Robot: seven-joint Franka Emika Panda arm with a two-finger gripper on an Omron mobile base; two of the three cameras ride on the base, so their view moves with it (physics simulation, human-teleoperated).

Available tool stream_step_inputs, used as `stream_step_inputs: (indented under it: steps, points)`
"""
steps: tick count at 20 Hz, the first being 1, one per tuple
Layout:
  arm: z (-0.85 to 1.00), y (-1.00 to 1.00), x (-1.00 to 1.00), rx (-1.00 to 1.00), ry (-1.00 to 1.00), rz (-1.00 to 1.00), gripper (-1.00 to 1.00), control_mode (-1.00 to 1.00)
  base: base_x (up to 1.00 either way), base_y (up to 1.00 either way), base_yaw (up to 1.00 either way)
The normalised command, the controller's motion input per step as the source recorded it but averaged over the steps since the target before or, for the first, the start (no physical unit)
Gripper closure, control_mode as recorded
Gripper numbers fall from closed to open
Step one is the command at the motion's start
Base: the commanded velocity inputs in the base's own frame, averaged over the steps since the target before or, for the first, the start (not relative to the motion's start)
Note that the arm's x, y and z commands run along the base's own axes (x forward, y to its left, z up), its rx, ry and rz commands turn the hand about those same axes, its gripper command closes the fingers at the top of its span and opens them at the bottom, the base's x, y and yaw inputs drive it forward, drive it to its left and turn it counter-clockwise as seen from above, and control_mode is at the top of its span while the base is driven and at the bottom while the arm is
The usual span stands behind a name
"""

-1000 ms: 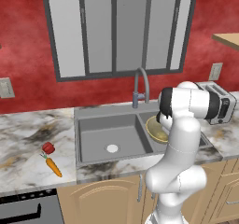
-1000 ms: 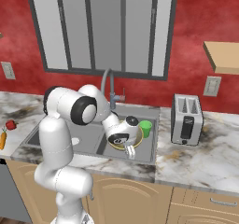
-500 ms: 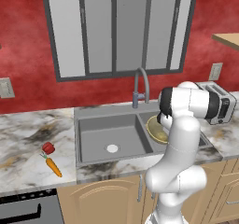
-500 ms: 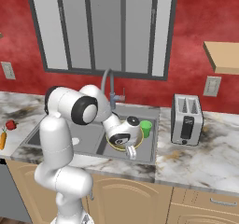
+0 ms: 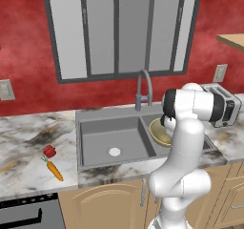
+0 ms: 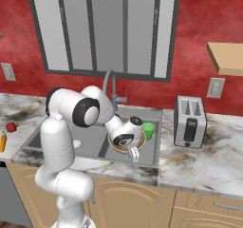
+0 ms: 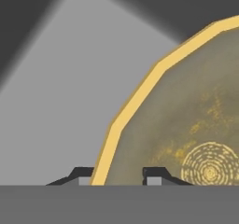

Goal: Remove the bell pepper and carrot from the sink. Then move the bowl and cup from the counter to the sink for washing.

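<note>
The olive-yellow bowl [image 5: 159,130] lies in the right basin of the grey sink [image 5: 95,138]. My gripper [image 7: 118,176] is down over the bowl's [image 7: 186,125] pale rim, one fingertip [image 7: 82,175] outside it and the other inside. The jaws are open, with a gap on the inner side. The green cup [image 6: 148,130] stands just right of the bowl [image 6: 117,147], close behind my hand; I cannot tell whether it is in the basin or on its edge. The red bell pepper [image 5: 49,151] and orange carrot [image 5: 55,171] lie on the marble counter [image 5: 28,142], left of the sink.
A curved grey faucet [image 5: 143,87] rises behind the sink's divider. A silver toaster [image 6: 190,122] stands on the counter to the right. A wooden shelf [image 6: 228,56] juts from the red wall above it. My arm's elbow is raised high above the sink.
</note>
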Motion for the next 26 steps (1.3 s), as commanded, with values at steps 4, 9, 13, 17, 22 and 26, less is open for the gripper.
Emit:
stream_step_inputs:
  steps: [4, 9, 13, 17, 22, 26]
  points:
    - [0.00, 0.00, 0.00, 0.00, 0.00, 0.00, -1.00, -1.00, 0.00, 0.00, 0.00]
    - [0.04, 0.00, 0.00, 0.00, 0.00, 0.00, -1.00, -1.00, 0.00, 0.00, 0.00]
    - [0.12, 0.00, 0.00, 0.00, 0.00, 0.00, -1.00, -1.00, 0.00, 0.00, 0.00]
    - [0.20, 0.00, 0.00, 0.00, -0.02, 0.00, -1.00, -1.00, 0.00, 0.00, 0.00]
    - [0.26, 0.00, 0.00, 0.00, -0.07, 0.00, -1.00, -1.00, 0.00, 0.00, 0.00]
    - [0.31, 0.00, -0.02, 0.00, -0.09, 0.00, -1.00, -1.00, 0.00, 0.00, 0.00]
